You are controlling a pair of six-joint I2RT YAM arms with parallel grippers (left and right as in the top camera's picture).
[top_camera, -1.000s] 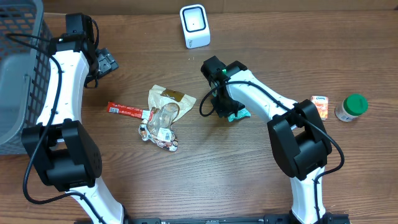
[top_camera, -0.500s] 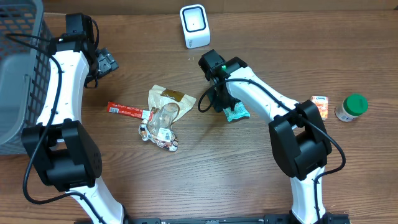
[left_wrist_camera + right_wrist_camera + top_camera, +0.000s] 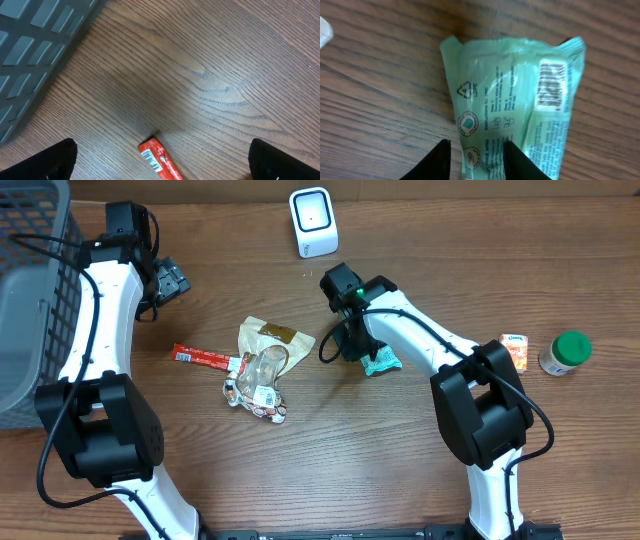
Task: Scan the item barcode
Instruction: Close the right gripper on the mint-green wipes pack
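A pale green wipes packet (image 3: pixel 520 100) lies flat on the wooden table, its barcode (image 3: pixel 551 84) facing up near its right edge. My right gripper (image 3: pixel 476 160) stands over the packet's left edge with the jaws partly apart. One finger (image 3: pixel 520 162) rests over the packet and the other (image 3: pixel 437 162) is just off it on bare wood. In the overhead view the packet (image 3: pixel 382 362) sits right of that gripper (image 3: pixel 358 345). The white scanner (image 3: pixel 313 222) stands at the back. My left gripper (image 3: pixel 172 280) hangs wide open and empty at the far left.
A red snack bar (image 3: pixel 159 161) with its own barcode lies below the left gripper (image 3: pixel 165 157). A grey basket (image 3: pixel 30 300) fills the left edge. Wrappers and a clear cup (image 3: pixel 262 370) are piled mid-table. An orange packet (image 3: pixel 515 350) and a green-lidded jar (image 3: pixel 566 352) sit at the right.
The right gripper has shifted slightly up and left, and the green packet has stayed about where it was. The left arm has not moved.
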